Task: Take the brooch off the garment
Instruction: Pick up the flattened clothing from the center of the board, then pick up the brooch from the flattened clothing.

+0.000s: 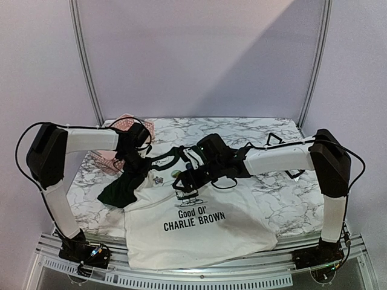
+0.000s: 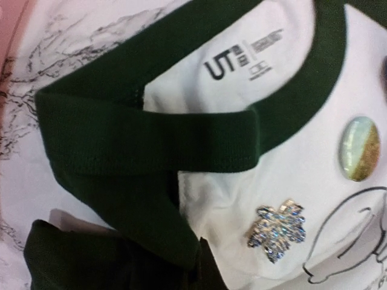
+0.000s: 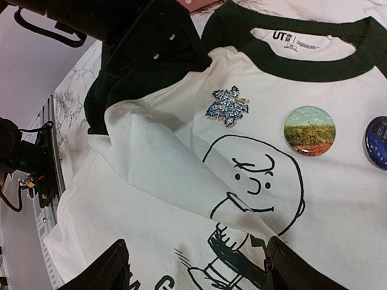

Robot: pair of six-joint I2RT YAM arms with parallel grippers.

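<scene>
Approach: brooch [image 3: 227, 106] ungripped
Right pincer [image 3: 199, 272] gapes empty, short of the brooch on the garment [image 3: 338, 199]; left pincer [image 1: 130, 163], can't tell; next needs a precise pinch.

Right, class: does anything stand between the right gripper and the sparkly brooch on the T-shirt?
Nothing solid does. The brooch lies uncovered on the T-shirt, ahead of the open right gripper. A low fabric fold runs across between them without covering it; the round badge sits beside it.

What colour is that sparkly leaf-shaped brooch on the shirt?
The brooch is blue with silvery stones, shown best in the right wrist view.
</scene>
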